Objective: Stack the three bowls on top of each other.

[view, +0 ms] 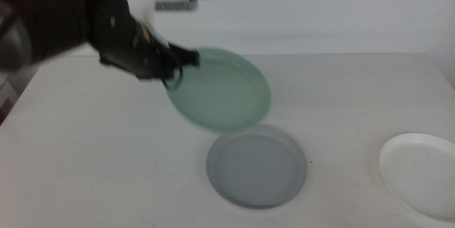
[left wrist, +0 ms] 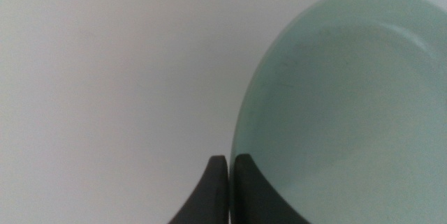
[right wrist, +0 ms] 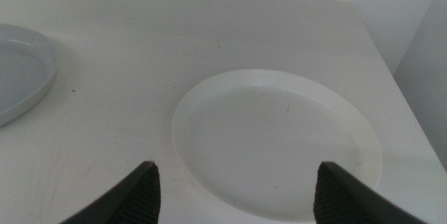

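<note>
Left gripper (view: 173, 61) holding tilted mint green bowl (view: 224, 93) above grey bowl (view: 257, 168), white bowl (view: 421, 175) apart

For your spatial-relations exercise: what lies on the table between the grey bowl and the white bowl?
Nothing: in the middle view only bare table separates the grey bowl from the white bowl. The right wrist view shows the same empty stretch.

soft even light, faint shadows; middle view perhaps motion-blurred.

Three bowls (view: 257, 167) over one surface (view: 92, 150): one flat in the middle near the front, one (view: 419, 175) flat far off to its right. Third one (view: 220, 89) tilted in the air, just behind the middle one, pinched at its left rim by left end effector (view: 174, 61).
</note>
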{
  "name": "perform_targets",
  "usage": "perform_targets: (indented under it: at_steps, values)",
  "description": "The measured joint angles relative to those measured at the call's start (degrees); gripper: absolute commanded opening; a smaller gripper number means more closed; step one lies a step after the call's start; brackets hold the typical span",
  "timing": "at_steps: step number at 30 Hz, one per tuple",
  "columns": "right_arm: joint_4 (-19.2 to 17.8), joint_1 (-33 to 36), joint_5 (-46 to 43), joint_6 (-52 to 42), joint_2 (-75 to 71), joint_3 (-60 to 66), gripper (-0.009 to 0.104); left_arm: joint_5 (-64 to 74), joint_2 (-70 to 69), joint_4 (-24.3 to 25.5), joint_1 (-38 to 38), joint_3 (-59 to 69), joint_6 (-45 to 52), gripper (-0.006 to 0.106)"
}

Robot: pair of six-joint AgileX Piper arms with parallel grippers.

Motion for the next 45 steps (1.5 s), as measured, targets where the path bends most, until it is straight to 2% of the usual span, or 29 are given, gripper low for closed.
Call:
perform_targets:
  at_steps: [9, 21, 24, 25, 27, 31, 38, 45]
  values:
    - [0.0, 0.0, 0.0, 0.0, 0.0, 0.0, 0.056, -14.9, -2.3, -0.4, -8.4, 16.2, -8.6, 0.000]
    - [0.0, 0.0, 0.0, 0.0, 0.0, 0.0, 0.056, -19.8, 5.0, -0.4, -10.1, 18.0, -9.4, 0.003]
    - [0.0, 0.0, 0.0, 0.0, 0.0, 0.0, 0.056, -19.9, 5.7, -0.4, -10.1, 18.0, -9.4, 0.017]
    - [0.0, 0.0, 0.0, 0.0, 0.0, 0.0, 0.056, -20.0, 5.7, -0.4, -10.1, 18.0, -9.4, 0.025]
    - [0.0, 0.0, 0.0, 0.0, 0.0, 0.0, 0.056, -20.2, 5.7, -0.3, -10.1, 18.0, -9.2, 0.046]
    - [0.0, 0.0, 0.0, 0.0, 0.0, 0.0, 0.056, -19.5, 4.5, -0.1, -10.1, 18.0, -7.3, 0.102]
    - [0.0, 0.0, 0.0, 0.0, 0.0, 0.0, 0.056, -11.3, -10.6, -0.3, -11.2, 18.1, 4.7, 0.105]
    - [0.0, 0.0, 0.0, 0.0, 0.0, 0.0, 0.056, 3.9, -32.4, -3.9, -11.4, 18.1, 19.4, 0.105]
